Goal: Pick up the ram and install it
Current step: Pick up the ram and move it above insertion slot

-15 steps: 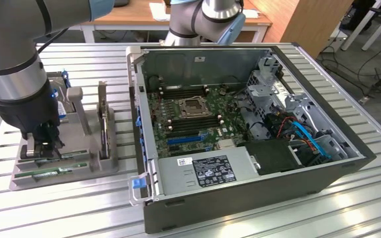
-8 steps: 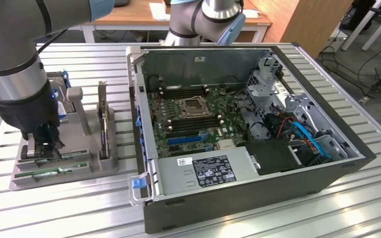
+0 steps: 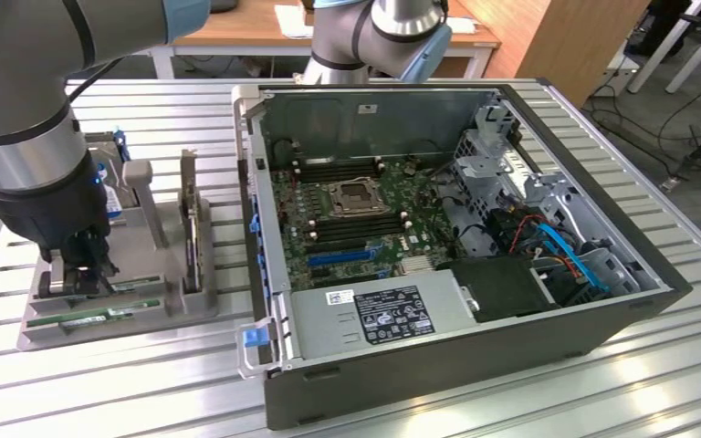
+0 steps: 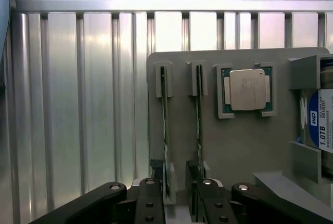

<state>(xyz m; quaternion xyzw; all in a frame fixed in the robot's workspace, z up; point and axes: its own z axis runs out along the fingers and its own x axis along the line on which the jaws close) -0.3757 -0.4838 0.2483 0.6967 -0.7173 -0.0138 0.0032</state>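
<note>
while sitting low over the gray holder point(image 3: 107, 333) at the exterior view's lower left, with gripper point(image 4: 176, 166) fingers point(image 4: 193, 173) spread either side of the ram point(image 4: 166, 125) standing on edge, looks like the grab step, calls for a square gentle pinch.

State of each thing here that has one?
Two thin green ram sticks: on edge in grey plastic holder slots, not installed.
Black two-finger gripper: open, astride the stick farther from the processor.
Square silver processor chip: flat in its holder recess.
Blue-labelled silver hard drive: seated in the holder.
Black desktop computer case: side open, green motherboard exposed.
</note>
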